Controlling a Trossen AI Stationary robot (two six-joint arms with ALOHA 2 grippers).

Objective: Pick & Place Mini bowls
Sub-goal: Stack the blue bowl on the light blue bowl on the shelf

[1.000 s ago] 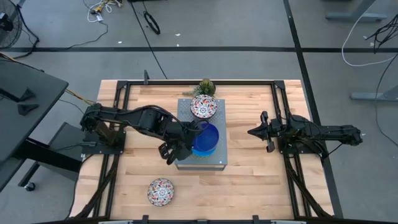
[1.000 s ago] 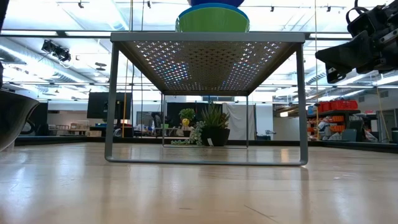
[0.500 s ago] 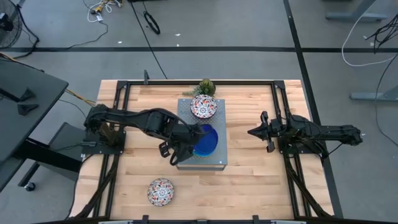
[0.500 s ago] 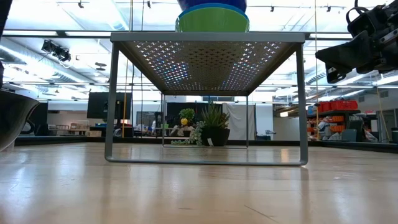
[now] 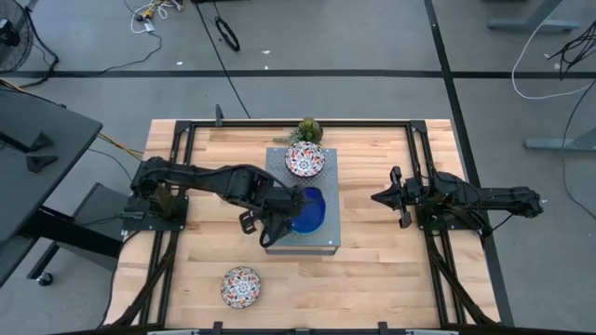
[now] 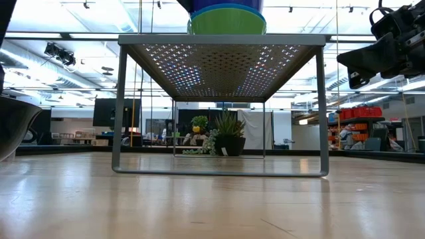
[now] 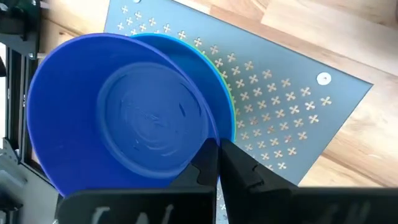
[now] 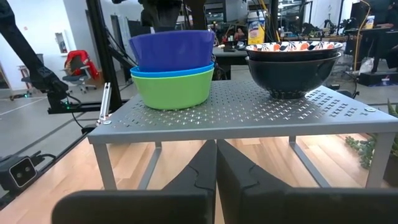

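The left gripper [image 7: 217, 163] has its fingers clenched on the rim of the dark blue round plastic bowl [image 7: 124, 115], which sits tilted in the light blue bowl [image 8: 172, 72], itself nested in the bright green bowl [image 8: 174, 89], on the grey perforated metal box [image 8: 249, 112]. The placing step appears under way. Next move, in my judgement: settle the bowl level, then release. The right gripper [image 8: 216, 163] waits, fingers clenched and empty, well apart. One white floral bowl [image 5: 241, 286] lies on the wooden table [image 5: 391, 270].

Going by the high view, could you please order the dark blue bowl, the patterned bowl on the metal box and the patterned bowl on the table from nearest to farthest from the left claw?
1. Dark blue bowl, in the left claw.
2. Patterned bowl on the metal box, far side.
3. Patterned bowl on the table, near edge.
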